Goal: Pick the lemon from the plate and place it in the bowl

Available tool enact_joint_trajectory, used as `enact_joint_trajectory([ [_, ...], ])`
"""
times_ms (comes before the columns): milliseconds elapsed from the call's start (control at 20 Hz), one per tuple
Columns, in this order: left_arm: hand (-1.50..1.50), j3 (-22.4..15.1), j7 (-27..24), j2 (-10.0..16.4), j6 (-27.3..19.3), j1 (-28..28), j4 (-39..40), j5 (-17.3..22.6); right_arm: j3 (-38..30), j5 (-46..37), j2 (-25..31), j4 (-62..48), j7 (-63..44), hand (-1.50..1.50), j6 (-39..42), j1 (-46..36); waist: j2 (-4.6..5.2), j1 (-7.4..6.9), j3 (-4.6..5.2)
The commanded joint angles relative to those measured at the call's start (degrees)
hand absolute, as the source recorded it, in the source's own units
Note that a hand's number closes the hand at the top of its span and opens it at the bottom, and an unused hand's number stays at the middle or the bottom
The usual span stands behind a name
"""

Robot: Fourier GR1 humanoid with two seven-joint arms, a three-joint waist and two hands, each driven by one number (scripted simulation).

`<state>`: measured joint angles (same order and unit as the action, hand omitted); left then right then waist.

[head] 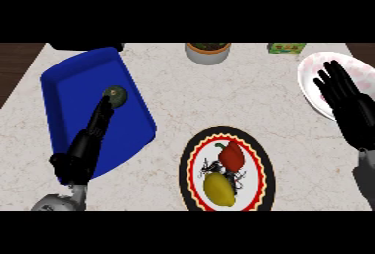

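Single head view I work from: camera sits above the desk (242, 94), looking steeply down and away from the body. Near enough that the desk fills almost the whole frame; forearms (364, 173) show at the lower edge

The robot's black left hand (82, 149) is made of slim, segmented fingers that look like short stacked blocks, joined to a chunkier black palm at the near end. Behind it, the pale grey left forearm (55, 202) shows at the near left, rounded and with a lighter sheen on its cuff. The black right hand (350, 101) has the same long, ribbed fingers and a broad black wrist. The darker grey right forearm (364, 176) follows at the right edge.
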<state>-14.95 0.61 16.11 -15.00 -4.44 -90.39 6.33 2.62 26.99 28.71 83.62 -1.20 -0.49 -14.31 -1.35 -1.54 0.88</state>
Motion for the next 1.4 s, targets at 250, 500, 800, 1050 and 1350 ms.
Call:
enact_joint_trajectory([
  [250,0.00,8.5,3.6,6.7,-1.2,-4.8,1.3,-0.4,11.3,-3.7,0.0,18.5,7.6,1.50,14.7,-14.6,0.81,-1.32,-0.82],
  [500,0.00,12.6,4.7,8.8,-0.6,-0.9,2.1,2.4,14.2,-29.4,11.3,21.2,-0.2,-1.50,-1.5,5.0,0.28,4.99,-0.83],
  [800,0.00,11.9,3.6,7.3,0.3,0.9,0.5,2.0,20.6,-42.2,13.6,36.7,9.3,-1.50,-6.3,26.6,0.87,3.62,-0.88],
  [1050,0.00,14.3,5.7,7.3,3.3,-2.2,1.5,2.2,15.5,-43.0,13.1,44.8,-1.5,-1.50,-3.2,27.4,1.24,2.03,-0.86],
  [1350,0.00,13.6,9.0,6.8,3.1,-4.2,-0.8,0.2,17.5,-42.2,8.9,46.5,-20.3,-1.50,5.7,9.2,1.36,1.07,-0.82],
])
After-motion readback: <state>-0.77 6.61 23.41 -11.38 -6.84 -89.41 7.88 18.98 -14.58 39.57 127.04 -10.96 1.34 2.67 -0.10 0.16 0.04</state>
